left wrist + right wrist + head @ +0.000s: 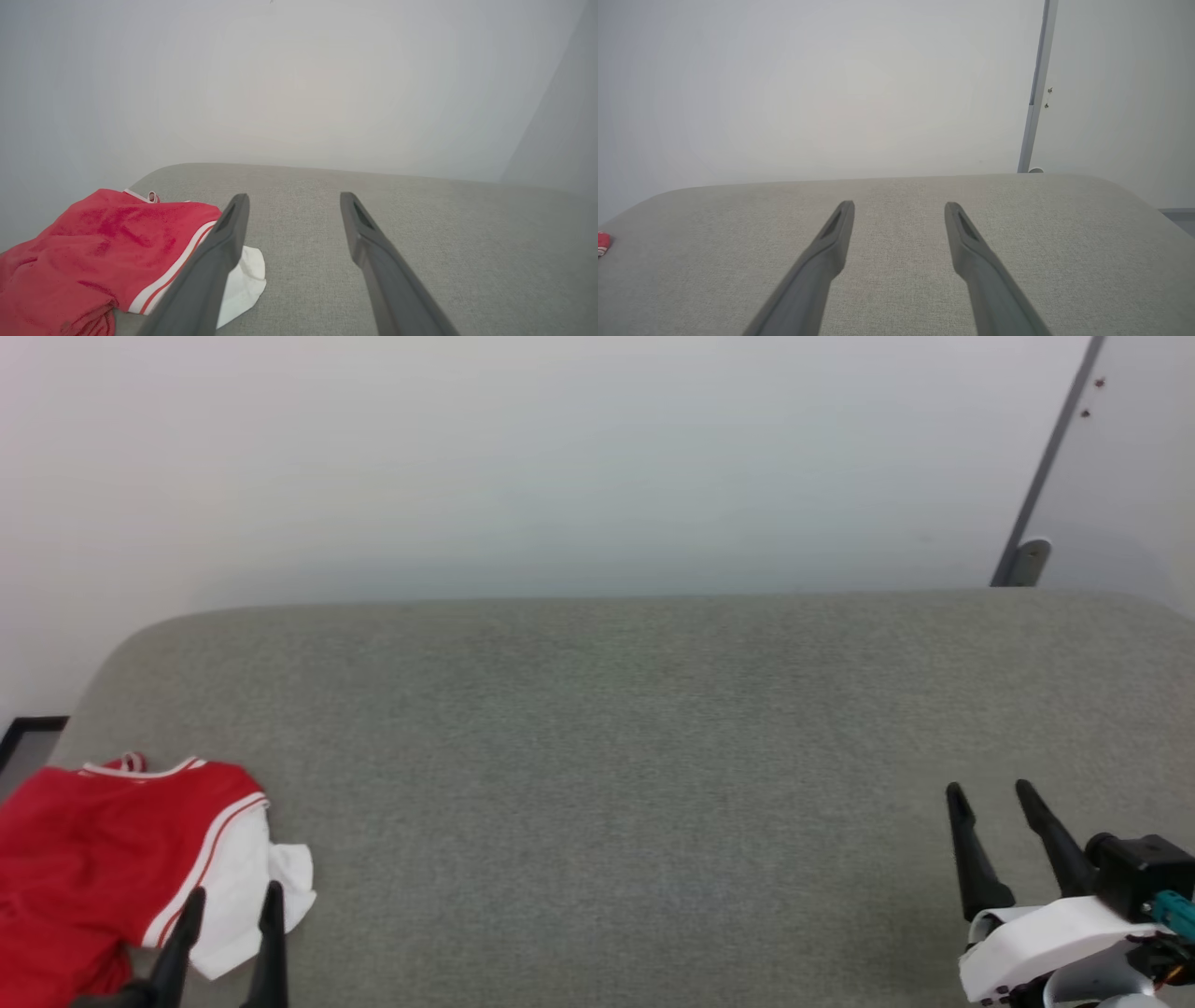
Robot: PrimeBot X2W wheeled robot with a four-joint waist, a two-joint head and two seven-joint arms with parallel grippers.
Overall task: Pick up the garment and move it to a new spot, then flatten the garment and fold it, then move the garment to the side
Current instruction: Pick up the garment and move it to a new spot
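Observation:
The garment (103, 859), a red jersey with a white sleeve and striped trim, lies folded and slightly rumpled at the near left corner of the grey upholstered surface (616, 756). It also appears low on the left in the left wrist view (103, 252), and a sliver of its red edge (602, 243) shows in the right wrist view. My left gripper (233, 901) hovers open just over the white sleeve's near edge, holding nothing. At the near right, far from the cloth, my right gripper (990, 793) is open and empty. Any lettering is hidden.
A pale wall (560, 457) rises behind the surface. A grey vertical door frame strip (1046, 467) stands at the far right. The surface's rounded left corner (121, 644) and left edge drop off close to the garment.

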